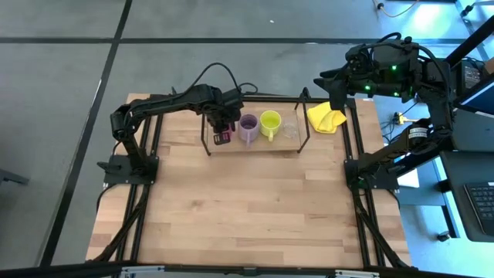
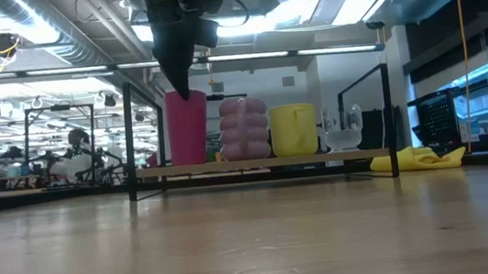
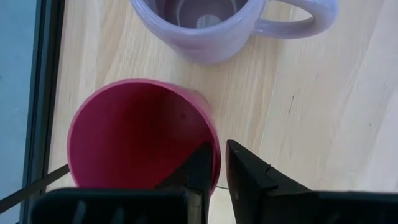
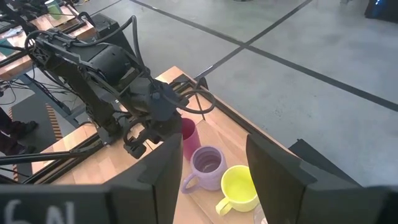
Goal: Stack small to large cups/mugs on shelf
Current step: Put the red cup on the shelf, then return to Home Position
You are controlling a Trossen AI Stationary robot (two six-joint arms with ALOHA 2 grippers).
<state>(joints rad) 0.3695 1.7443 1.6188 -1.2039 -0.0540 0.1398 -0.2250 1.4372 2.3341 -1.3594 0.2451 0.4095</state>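
Pinching the dark red cup [image 3: 140, 134] rim, left tool [image 3: 222, 163] crowds shelf [image 1: 231, 147] end.

Wooden table [image 1: 255, 208] — shelf [image 1: 255, 147], yellow cloth [image 1: 327, 117]

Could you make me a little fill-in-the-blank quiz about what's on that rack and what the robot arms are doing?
1. The left gripper pinches the rim of the dark red ____.
2. On the shelf, the lilac mug stands between the red one and the ____ mug.
3. The tiny clear glass stands at the row's end nearest the yellow ____.
4. The right gripper hovers ____ above that cloth.

Missing words: cup; yellow-green; cloth; open
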